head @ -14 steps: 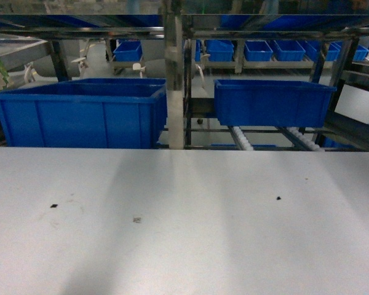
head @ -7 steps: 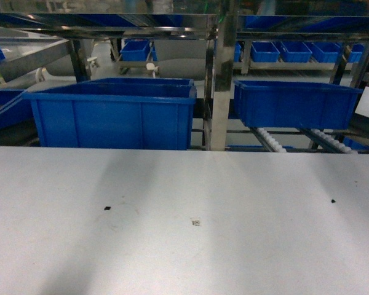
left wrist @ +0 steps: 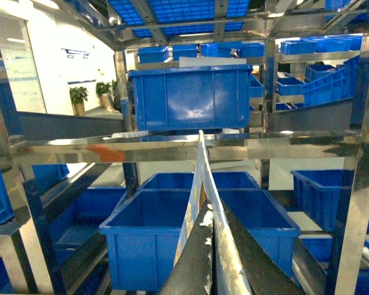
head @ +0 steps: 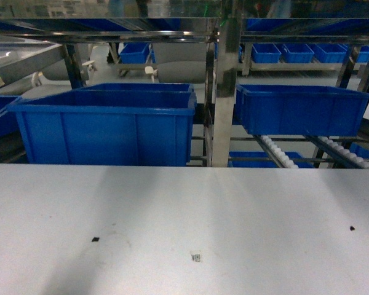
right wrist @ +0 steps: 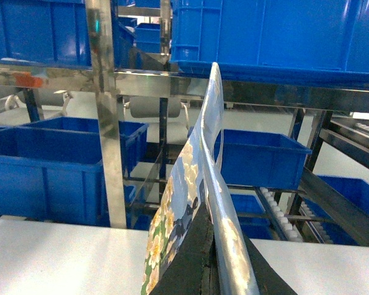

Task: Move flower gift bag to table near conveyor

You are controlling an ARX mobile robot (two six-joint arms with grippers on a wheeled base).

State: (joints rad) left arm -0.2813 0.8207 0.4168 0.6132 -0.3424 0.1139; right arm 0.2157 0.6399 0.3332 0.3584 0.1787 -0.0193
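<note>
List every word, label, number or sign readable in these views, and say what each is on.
No text can be read.
Small square printed marker on the table: a code pattern, too small to read.
Dark logo on the white wall behind the conveyor: blurred, unreadable.
Flower gift bag: floral print only, no lettering visible.

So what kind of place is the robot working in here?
Most likely a warehouse or factory picking area: steel-framed conveyor racking with sloping lanes of white rollers, many blue plastic bins on its shelves, and a plain white table in front.
</note>
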